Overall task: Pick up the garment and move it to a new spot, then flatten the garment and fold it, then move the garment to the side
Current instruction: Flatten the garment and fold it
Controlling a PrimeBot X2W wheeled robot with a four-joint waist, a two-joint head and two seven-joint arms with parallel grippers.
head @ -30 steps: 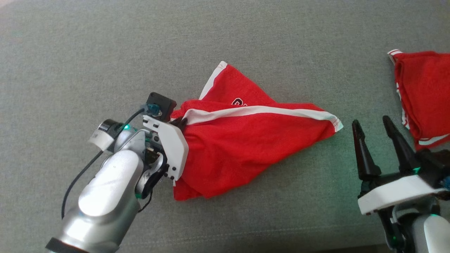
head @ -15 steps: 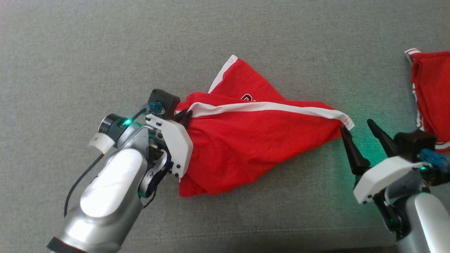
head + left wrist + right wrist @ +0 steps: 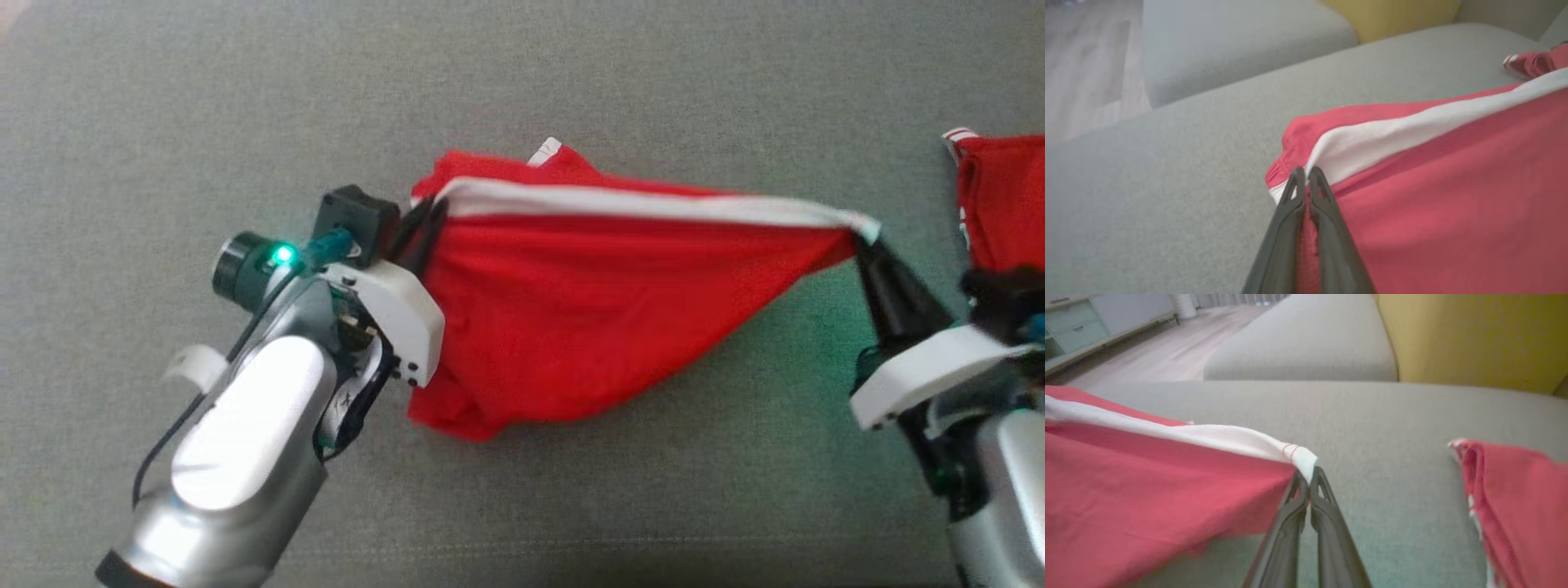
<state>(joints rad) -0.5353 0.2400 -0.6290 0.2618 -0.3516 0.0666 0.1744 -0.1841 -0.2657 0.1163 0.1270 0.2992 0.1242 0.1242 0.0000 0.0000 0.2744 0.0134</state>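
**Right gripper (image 3: 865, 242) has shut on the garment's (image 3: 588, 318) free corner**

Since a second ago it has swung in from the lower right. Its fingers were wide apart back then, and now they're pinched together on the white-trimmed tip of the cloth.

Going big to small, you've got the grey sofa seat (image 3: 245, 106) under everything. The red garment sits around the middle of it, with its top edge pulled taut between the two grippers. The loose bulk hangs lower on the left side.

A second red garment (image 3: 1004, 204) lies at the right edge of the seat, apart from the one you're holding.

Left gripper (image 3: 431, 216) is clamped tight on the other end of the white band (image 3: 653, 202), and your left wrist view shows red cloth bunched between its fingers. That band runs nearly straight from one gripper to the other.
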